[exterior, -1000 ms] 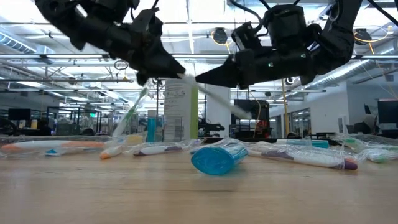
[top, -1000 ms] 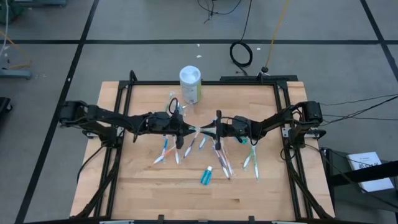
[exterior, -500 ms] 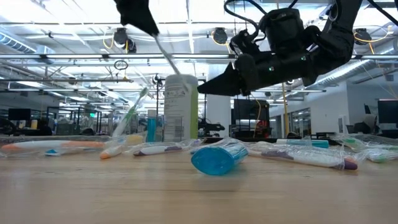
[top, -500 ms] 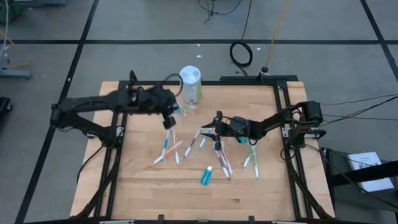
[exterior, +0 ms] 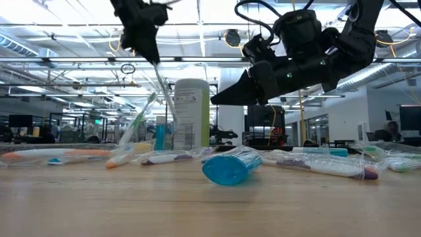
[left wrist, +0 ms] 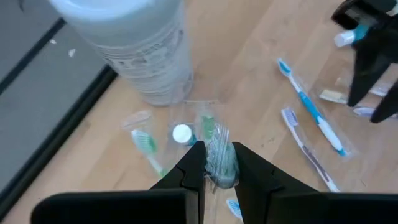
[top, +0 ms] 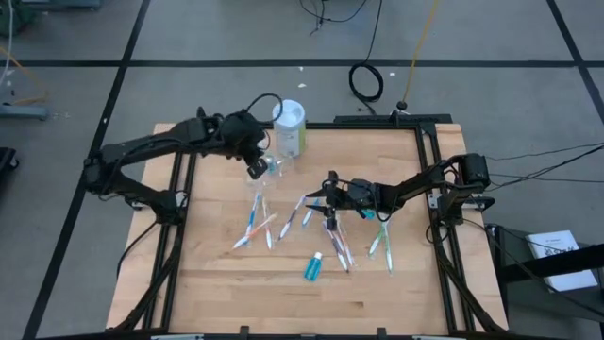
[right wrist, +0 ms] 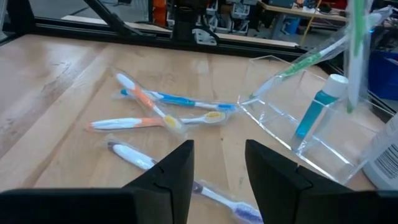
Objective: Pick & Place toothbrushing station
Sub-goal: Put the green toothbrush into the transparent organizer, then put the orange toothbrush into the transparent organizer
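Note:
My left gripper is over the far left part of the table, shut on a wrapped green toothbrush above the small clear cup. The cup stands on its base beside the green-labelled canister. It holds a green-headed toothbrush, leaning on its rim, and a teal toothpaste tube. My right gripper is open and empty above the table's middle. Several wrapped toothbrushes and a teal tube lie flat on the wood. My left gripper pinches the wrapped green toothbrush between its two fingers, near its upper end. The fingers come from above, pointing down. The toothbrush hangs below them, slightly tilted, its lower end at the cup's mouth; whether it touches the cup I cannot tell.
The tall white-capped canister stands right behind the cup, close to my left gripper. More wrapped toothbrushes lie under and beside my right arm, others toward the table's right. Black frame rails run along the table's edges.
My left gripper has risen from the table's middle, where it met my right gripper, and gone toward the far left to the cup, tipping to point down. The green toothbrush went with it and now hangs over the cup. My right gripper has kept its place.

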Robot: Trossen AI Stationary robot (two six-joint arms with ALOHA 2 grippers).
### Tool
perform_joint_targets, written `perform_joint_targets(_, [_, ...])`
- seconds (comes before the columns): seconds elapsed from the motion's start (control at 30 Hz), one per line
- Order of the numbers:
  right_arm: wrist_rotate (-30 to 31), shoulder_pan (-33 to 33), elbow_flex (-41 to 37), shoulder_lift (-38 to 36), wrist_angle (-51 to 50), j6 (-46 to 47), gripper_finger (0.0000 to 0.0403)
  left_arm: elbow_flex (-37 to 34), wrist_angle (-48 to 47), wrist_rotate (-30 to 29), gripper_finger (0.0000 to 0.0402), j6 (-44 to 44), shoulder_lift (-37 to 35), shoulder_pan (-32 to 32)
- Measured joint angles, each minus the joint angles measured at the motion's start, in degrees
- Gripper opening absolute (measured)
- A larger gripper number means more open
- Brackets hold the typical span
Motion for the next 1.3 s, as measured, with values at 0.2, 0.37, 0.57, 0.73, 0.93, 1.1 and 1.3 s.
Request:
perform_joint_targets(0.2, [0.0,0.0,0.0,0.0,-0.2,0.0,0.0131,-0.2,-0.2,2.6,0.0056,1.7,5.7,1.7])
perform_joint_targets(0.37, [0.0,0.0,0.0,0.0,-0.2,-0.3,0.013,-0.2,3.5,1.2,0.007,2.6,9.3,2.4])
perform_joint_targets(0.57, [0.0,0.0,0.0,0.0,-0.2,-0.4,0.013,-0.2,9.6,0.7,0.0118,7.6,11.4,2.5])
perform_joint_targets(0.73, [0.0,0.0,0.0,0.0,-0.2,-0.5,0.013,-0.2,17.6,-0.6,0.015,9.0,11.5,2.4])
perform_joint_targets(0.93, [0.0,0.0,0.0,0.0,-0.3,-0.5,0.013,-0.1,22.3,0.1,0.0165,11.2,10.9,1.4])
perform_joint_targets(1.1, [0.0,0.0,0.0,0.0,-1.8,-0.5,0.013,-0.1,20.7,0.2,0.0166,13.1,11.0,-0.7])
perform_joint_targets(1.3, [0.0,0.0,0.0,0.0,-3.0,0.0,0.013,-0.1,16.3,0.2,0.0165,14.1,10.5,-4.8])
